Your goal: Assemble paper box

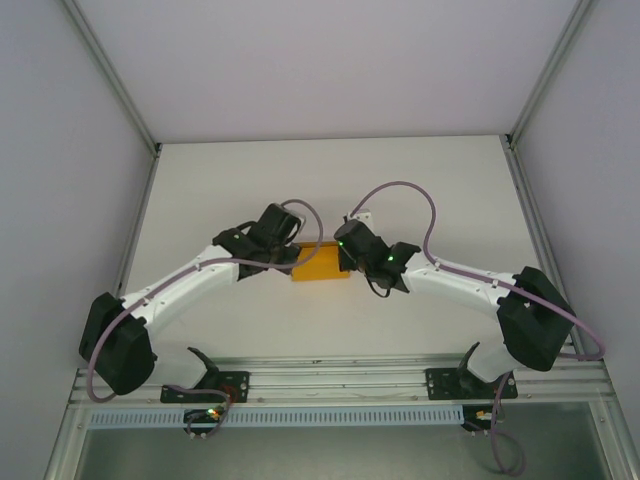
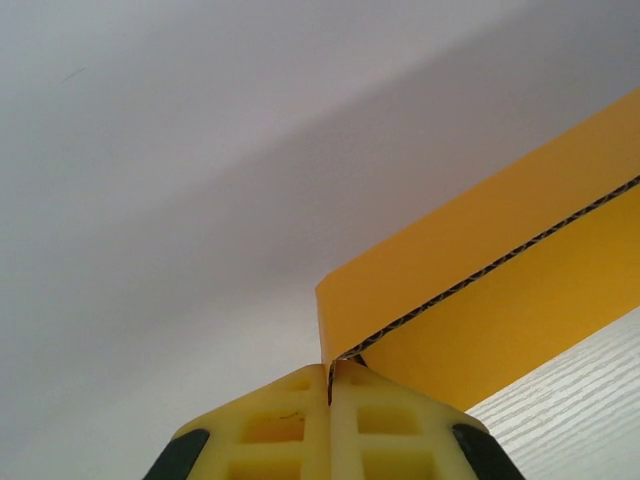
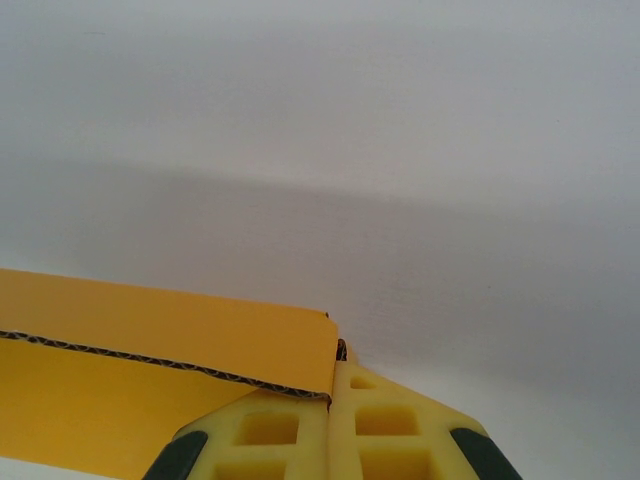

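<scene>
Left gripper (image 2: 329, 388) is closed tight on a corner of the paper box (image 1: 321, 264) — its two yellow fingers (image 2: 270, 428) meet with only the card's ridged cut edge pinched in the seam between them. Right gripper (image 3: 333, 372) does the same at the opposite end, pressed together on the card edge (the orange strip runs off to the left in its wrist view). From above, the box is a small orange block near the middle of the pale table (image 1: 420, 190), held between the two arms reaching in from either side — whether it touches the tabletop I cannot tell.
</scene>
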`<act>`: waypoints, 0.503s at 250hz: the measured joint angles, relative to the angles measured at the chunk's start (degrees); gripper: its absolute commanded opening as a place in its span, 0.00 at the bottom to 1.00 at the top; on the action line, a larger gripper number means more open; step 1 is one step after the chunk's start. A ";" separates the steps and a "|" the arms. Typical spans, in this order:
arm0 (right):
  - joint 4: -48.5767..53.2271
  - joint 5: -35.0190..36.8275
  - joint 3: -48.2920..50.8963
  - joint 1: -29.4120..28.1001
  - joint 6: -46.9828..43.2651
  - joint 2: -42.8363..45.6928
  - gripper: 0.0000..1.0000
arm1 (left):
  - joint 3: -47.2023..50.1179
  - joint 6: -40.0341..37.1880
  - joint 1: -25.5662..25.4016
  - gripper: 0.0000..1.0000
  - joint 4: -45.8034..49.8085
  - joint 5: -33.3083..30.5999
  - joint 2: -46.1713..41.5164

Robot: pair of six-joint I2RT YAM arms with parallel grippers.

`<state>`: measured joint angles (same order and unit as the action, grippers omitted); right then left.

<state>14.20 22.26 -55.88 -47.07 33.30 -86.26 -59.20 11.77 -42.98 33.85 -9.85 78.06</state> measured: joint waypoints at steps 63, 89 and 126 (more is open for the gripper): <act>1.64 4.96 -1.42 -3.26 1.53 -1.68 0.00 | -0.96 10.64 5.84 0.00 1.88 10.67 0.00; 2.84 7.96 -2.43 -4.70 1.88 -2.84 0.00 | -0.87 14.80 9.16 0.00 2.34 17.40 0.00; 3.87 10.62 -3.43 -5.79 2.10 -4.13 0.00 | 0.17 18.91 13.84 0.00 1.66 27.04 0.00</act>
<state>18.06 32.88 -59.31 -52.86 35.40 -90.39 -59.02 30.68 -29.15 35.51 17.19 78.06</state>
